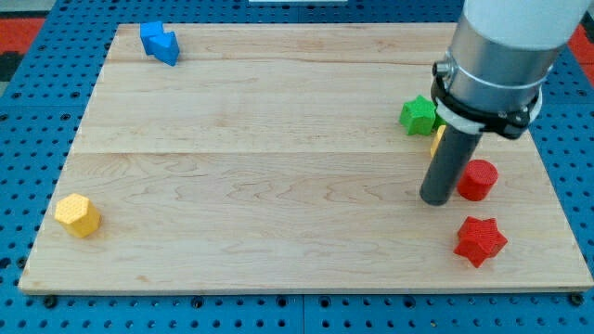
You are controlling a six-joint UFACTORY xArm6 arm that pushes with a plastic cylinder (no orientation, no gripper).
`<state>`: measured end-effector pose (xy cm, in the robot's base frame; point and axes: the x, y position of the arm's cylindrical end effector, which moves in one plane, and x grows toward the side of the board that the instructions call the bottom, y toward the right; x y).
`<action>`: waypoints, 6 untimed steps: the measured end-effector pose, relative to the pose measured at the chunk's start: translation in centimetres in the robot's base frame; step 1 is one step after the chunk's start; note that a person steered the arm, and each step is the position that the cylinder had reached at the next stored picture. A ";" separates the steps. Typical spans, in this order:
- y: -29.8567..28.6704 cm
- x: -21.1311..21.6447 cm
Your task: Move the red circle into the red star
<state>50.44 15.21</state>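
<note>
Camera view
My tip (434, 199): resting on the table (278, 186), just beside the red circle's left side; whether it touches, I cannot tell.
Tool state: a plain rod, nothing to open, nothing held.
Red circle (478, 179): near the view's right edge, above the red star (480, 241) and apart from it.
Green block (419, 115): star-like, above my rod.
Yellow sliver (435, 139): mostly hidden behind my rod.
Blue block (160, 43): view's top left.
Yellow block (77, 215): hexagonal, view's bottom left.
Containers: none showing.

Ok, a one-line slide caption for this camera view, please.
My tip rests just left of the red circle, with the red star below it near the wooden board's lower right.
</note>
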 end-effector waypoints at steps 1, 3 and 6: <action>0.7 -3.2; 6.2 -4.2; 17.5 -2.7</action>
